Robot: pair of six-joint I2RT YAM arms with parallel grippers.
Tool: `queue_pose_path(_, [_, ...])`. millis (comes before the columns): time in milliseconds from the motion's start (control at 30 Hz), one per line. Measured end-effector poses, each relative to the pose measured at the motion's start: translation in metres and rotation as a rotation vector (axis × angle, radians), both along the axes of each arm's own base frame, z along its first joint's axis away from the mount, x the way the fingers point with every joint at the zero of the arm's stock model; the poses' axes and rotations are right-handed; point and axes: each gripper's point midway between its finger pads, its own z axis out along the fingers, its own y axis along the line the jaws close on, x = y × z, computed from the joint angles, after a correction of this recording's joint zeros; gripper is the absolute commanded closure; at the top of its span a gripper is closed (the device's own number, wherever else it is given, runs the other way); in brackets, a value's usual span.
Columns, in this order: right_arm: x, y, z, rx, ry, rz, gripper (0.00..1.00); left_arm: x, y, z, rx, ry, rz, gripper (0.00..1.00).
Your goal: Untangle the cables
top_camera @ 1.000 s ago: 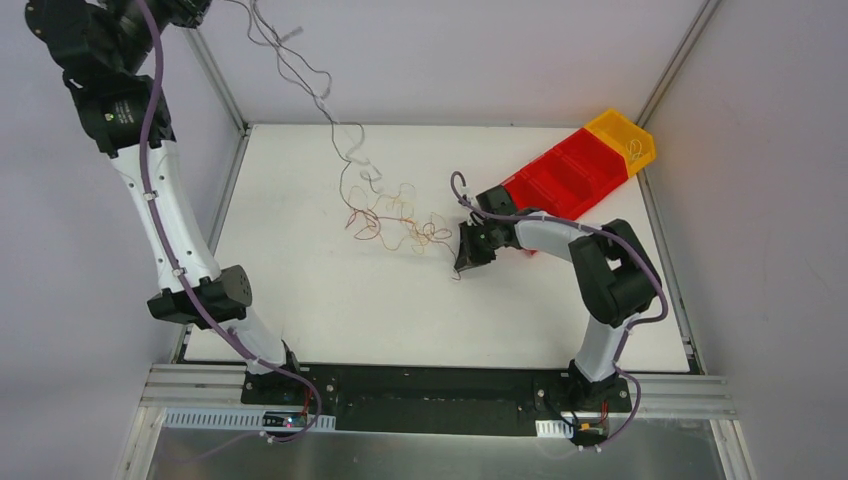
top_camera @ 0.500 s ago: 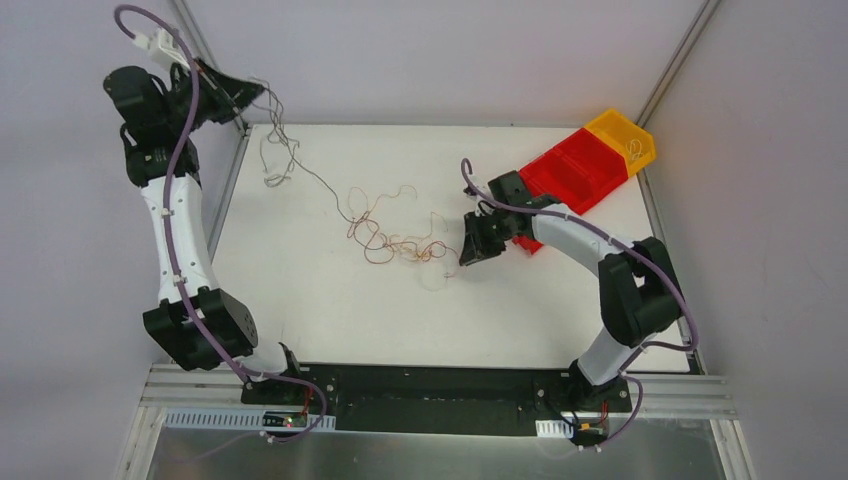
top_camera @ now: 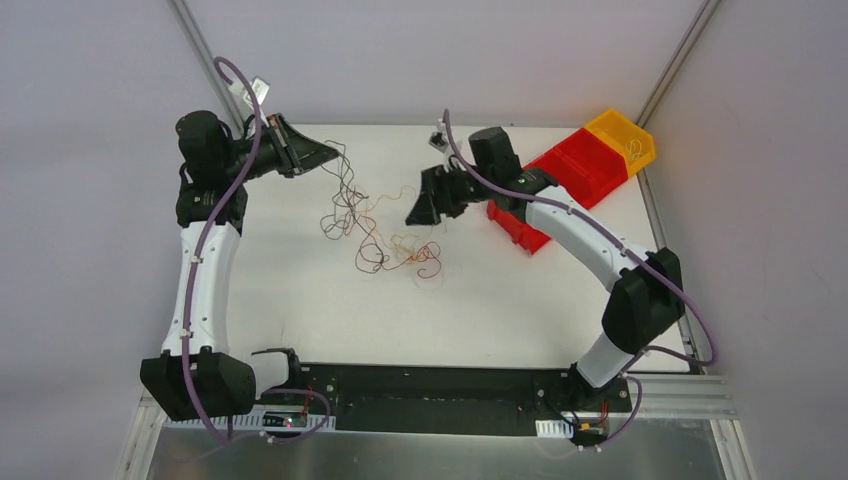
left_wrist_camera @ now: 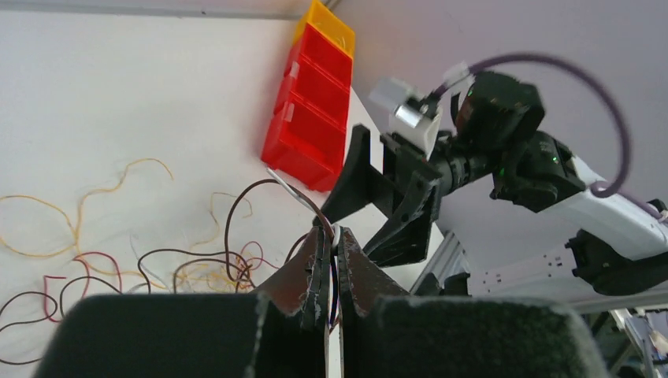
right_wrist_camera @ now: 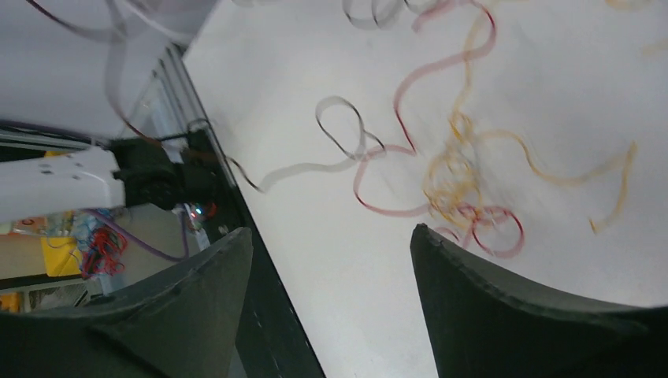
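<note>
Cables [top_camera: 390, 243] sit as a loose curly tangle around the middle of the counter [top_camera: 300, 290]. Red and yellow-orange loops lie flat, and dark strands lift off toward 10 o'clock. There my left end effector [top_camera: 322, 153] is clenched on a dark wire, pinch clear in its wrist view [left_wrist_camera: 331, 240]. My right end effector [top_camera: 415, 212] hangs at 1 o'clock of the tangle, spread wide and grasping nothing [right_wrist_camera: 327, 236]. Red and yellow bins [top_camera: 575, 170] are out at 2 o'clock. Step in hand, I judge, is the right picking a strand to pull against the left. Best to go for one red or orange loop at the tangle's edge, not the knot. Close on that wire only, then draw slowly toward 4 o'clock while the left holds. Wires this thin may slip or drag the whole clump.
</note>
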Motion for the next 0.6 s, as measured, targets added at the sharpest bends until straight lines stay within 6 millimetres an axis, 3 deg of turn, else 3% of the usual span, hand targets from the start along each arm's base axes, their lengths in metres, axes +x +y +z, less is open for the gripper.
queue_pose_path(167, [-0.003, 0.073, 0.066, 0.193, -0.079, 0.091, 0.13, -0.003, -0.017, -0.013, -0.002, 0.044, -0.032, 1.0])
queue_pose_path(300, [-0.029, 0.118, 0.074, 0.264, -0.05, 0.191, 0.14, 0.007, -0.015, -0.022, -0.002, 0.074, -0.01, 1.0])
queue_pose_path(333, [-0.035, 0.125, 0.07, 0.264, -0.037, 0.21, 0.2, 0.009, -0.015, -0.024, -0.001, 0.081, -0.005, 1.0])
queue_pose_path(367, [-0.041, 0.132, 0.064, 0.26, -0.022, 0.227, 0.39, 0.01, -0.015, -0.027, -0.001, 0.09, -0.003, 1.0])
queue_pose_path(433, [-0.048, 0.14, 0.049, 0.239, 0.008, 0.251, 0.95, 0.012, -0.014, -0.031, 0.006, 0.105, 0.01, 1.0])
queue_pose_path(467, [-0.049, 0.141, 0.041, 0.225, 0.018, 0.257, 1.0, 0.013, -0.013, -0.033, 0.014, 0.105, 0.016, 1.0])
queue_pose_path(533, [-0.047, 0.138, 0.028, 0.19, 0.035, 0.247, 1.0, 0.012, -0.012, -0.036, 0.027, 0.11, 0.016, 1.0])
queue_pose_path(600, [-0.041, 0.126, 0.014, 0.15, 0.05, 0.223, 1.0, 0.009, -0.012, -0.043, 0.056, 0.113, 0.004, 0.89])
